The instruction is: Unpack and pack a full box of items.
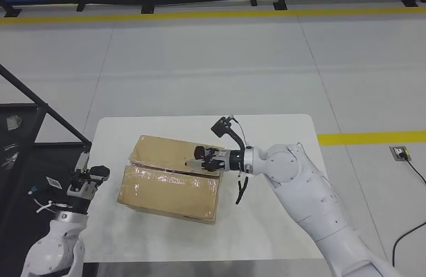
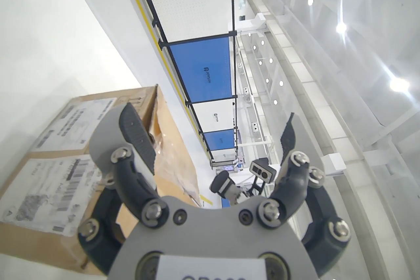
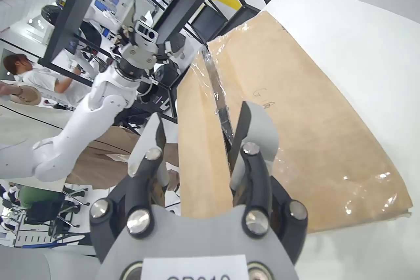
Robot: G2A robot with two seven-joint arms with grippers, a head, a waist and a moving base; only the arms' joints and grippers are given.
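A taped brown cardboard box [image 1: 167, 187] lies on the white table [image 1: 282, 138]. My right gripper [image 1: 204, 158] rests over the box's top seam near its right end. In the right wrist view the right gripper [image 3: 201, 114] is open. One finger [image 3: 252, 123] sits in the split taped seam and the other finger [image 3: 157, 137] is outside the near flap [image 3: 197, 163], so the flap edge lies between them. My left gripper [image 1: 95, 173] hovers off the box's left end. It is open and holds nothing [image 2: 210, 117], next to the labelled end of the box [image 2: 65, 163].
A black metal rack [image 1: 19, 138] stands just left of the table, close to the left arm. Bare table surface lies right of the box and behind it. The table's front edge [image 1: 199, 260] runs close below the box.
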